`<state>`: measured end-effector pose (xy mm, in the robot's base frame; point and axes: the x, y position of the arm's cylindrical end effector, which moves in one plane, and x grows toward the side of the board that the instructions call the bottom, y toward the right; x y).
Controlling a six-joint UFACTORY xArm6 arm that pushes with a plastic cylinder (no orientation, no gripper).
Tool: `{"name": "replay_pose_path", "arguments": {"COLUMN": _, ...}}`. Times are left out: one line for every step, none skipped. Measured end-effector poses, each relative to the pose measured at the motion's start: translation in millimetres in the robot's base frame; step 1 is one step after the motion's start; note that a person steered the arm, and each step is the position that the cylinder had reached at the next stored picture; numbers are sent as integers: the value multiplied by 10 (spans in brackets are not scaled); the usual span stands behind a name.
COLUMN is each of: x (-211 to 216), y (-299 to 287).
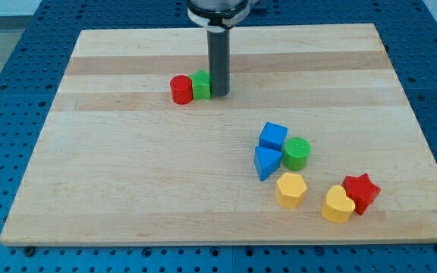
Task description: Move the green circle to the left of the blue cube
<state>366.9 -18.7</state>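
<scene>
The green circle [297, 153] lies right of centre on the board, touching the right side of the blue cube [273, 136], which sits just up and left of it. My tip [219, 93] is far from both, near the view's top centre, pressed against the right side of a second green block [201, 85] shaped like a star.
A red cylinder [180, 89] touches the left of the green block by my tip. A blue triangle [266, 162] sits below the blue cube. A yellow hexagon [290, 189], a yellow heart [337, 204] and a red star [361, 191] lie lower right. The wooden board [127, 174] ends at blue pegboard.
</scene>
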Motion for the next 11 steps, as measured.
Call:
{"name": "replay_pose_path", "arguments": {"x": -22, "y": 490}}
{"name": "replay_pose_path", "arguments": {"x": 8, "y": 1274}}
{"name": "replay_pose_path", "arguments": {"x": 394, "y": 1882}}
{"name": "replay_pose_path", "arguments": {"x": 797, "y": 1972}}
{"name": "replay_pose_path", "arguments": {"x": 1087, "y": 1972}}
{"name": "replay_pose_path", "arguments": {"x": 1302, "y": 1984}}
{"name": "replay_pose_path", "arguments": {"x": 1377, "y": 1984}}
{"name": "replay_pose_path", "arguments": {"x": 1504, "y": 1963}}
{"name": "replay_pose_path", "arguments": {"x": 1506, "y": 1596}}
{"name": "replay_pose_path", "arguments": {"x": 1445, "y": 1037}}
{"name": "replay_pose_path", "arguments": {"x": 1218, "y": 423}}
